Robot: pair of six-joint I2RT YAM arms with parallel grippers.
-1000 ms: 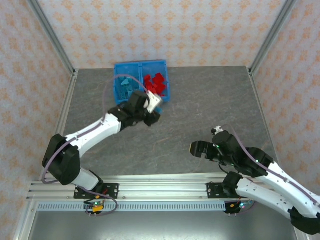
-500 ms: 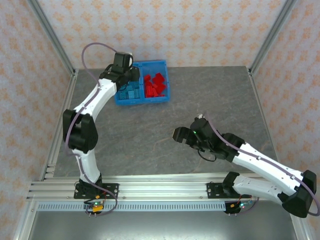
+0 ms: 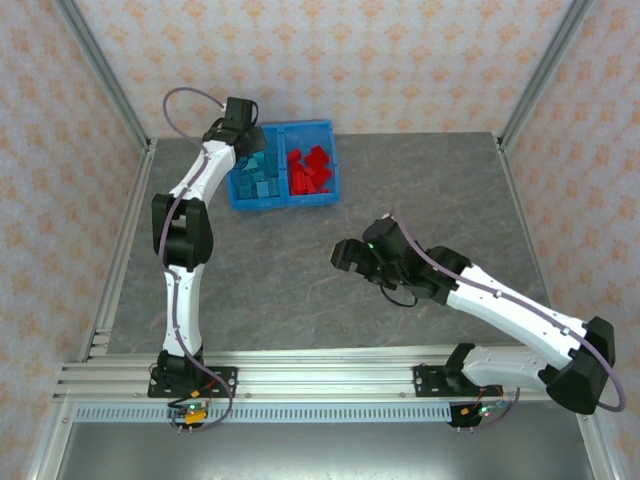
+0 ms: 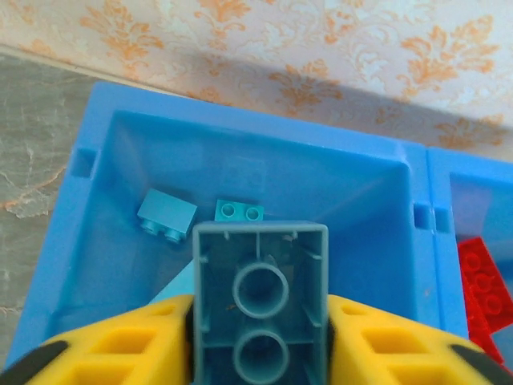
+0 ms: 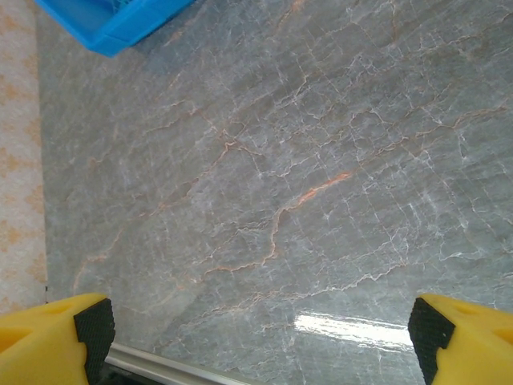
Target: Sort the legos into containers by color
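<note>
My left gripper [image 4: 260, 345] is shut on a light blue lego [image 4: 260, 273], its hollow underside facing the camera, held over the left compartment of the blue bin [image 4: 104, 241]. Two small blue legos [image 4: 167, 216] lie on that compartment's floor, and a red lego [image 4: 481, 277] shows past the central wall [image 4: 425, 216]. From above, the left gripper [image 3: 250, 150] hangs at the bin's back left, over the blue legos [image 3: 258, 182]; red legos [image 3: 310, 168] fill the right compartment. My right gripper [image 3: 345, 258] is open over bare table, its jaws [image 5: 260, 329] wide with nothing between them.
The bin [image 3: 285, 204] stands at the back of the grey marbled table [image 3: 420, 190], close to the patterned rear wall. Metal frame posts run along both sides. A corner of the bin [image 5: 104, 24] shows at the top left of the right wrist view.
The left arm has swung from the table in front of the bin up and over its left compartment. The right arm has stretched leftward toward the table's middle.
</note>
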